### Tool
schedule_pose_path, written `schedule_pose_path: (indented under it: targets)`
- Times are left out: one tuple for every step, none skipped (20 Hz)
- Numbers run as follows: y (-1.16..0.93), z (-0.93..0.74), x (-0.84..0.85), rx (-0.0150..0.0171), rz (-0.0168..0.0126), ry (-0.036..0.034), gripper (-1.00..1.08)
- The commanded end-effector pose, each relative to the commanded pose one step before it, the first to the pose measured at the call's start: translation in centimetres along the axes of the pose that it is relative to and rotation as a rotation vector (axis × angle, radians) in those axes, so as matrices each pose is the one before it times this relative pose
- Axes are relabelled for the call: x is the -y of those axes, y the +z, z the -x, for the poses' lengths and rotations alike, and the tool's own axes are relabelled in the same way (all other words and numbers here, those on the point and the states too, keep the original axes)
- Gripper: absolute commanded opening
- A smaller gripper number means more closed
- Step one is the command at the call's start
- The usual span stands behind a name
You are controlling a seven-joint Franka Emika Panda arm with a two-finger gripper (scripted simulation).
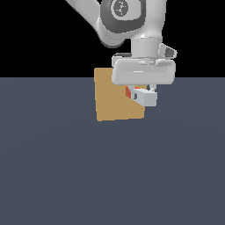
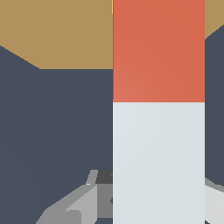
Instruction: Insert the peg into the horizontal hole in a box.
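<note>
One peg [image 1: 141, 95] in fingers [image 1: 151, 87], against box [image 1: 112, 101].

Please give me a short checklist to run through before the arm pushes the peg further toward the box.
1. Peg held in the tool: ok, it sits between the fingers, off the floor.
2. Red-orange end leads toward the box: ok.
3. Peg tip has reached the box face: ok, the red end overlaps it in both views.
4. Hole located: cannot tell, no opening is visible.
5. Peg lined up with the hole: cannot tell.
6. Box sitting flat on the floor: ok.
</note>
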State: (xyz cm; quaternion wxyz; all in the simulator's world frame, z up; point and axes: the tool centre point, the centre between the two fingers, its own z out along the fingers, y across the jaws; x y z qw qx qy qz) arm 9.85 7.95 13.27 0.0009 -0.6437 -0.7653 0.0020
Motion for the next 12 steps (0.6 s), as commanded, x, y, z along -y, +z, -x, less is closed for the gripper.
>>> schedule_pose_path:
  targets:
    - [-0.308, -2.599, -0.075, -0.00048, 0.00531, -0.00239, -1.0]
    - [0.004, -0.882, 0.001, 0.0, 0.0, 0.0, -1.0]
    - [-0.046, -0.79, 0.007, 0.00004, 0.00069, -0.00002, -1.0]
    - [0.003, -0.694, -0.006, 0.0, 0.0, 0.0, -1.0]
    - [0.002, -0.601, -0.011, 0.0, 0.0, 0.0, -1.0]
    - [-0.047, -0.506, -0.009, 0.00005, 0.00069, 0.00003, -1.0]
    - [0.002, -0.414, -0.026, 0.0, 0.0, 0.0, -1.0]
    - [0.001, -0.321, -0.033, 0.0, 0.0, 0.0, -1.0]
    - [0.001, -0.228, -0.041, 0.0, 0.0, 0.0, -1.0]
    - [0.0, -0.136, -0.044, 0.0, 0.0, 0.0, -1.0]
    - [0.0, -0.054, -0.033, 0.0, 0.0, 0.0, -1.0]
    - [0.0, -0.011, -0.011, 0.0, 0.0, 0.0, -1.0]
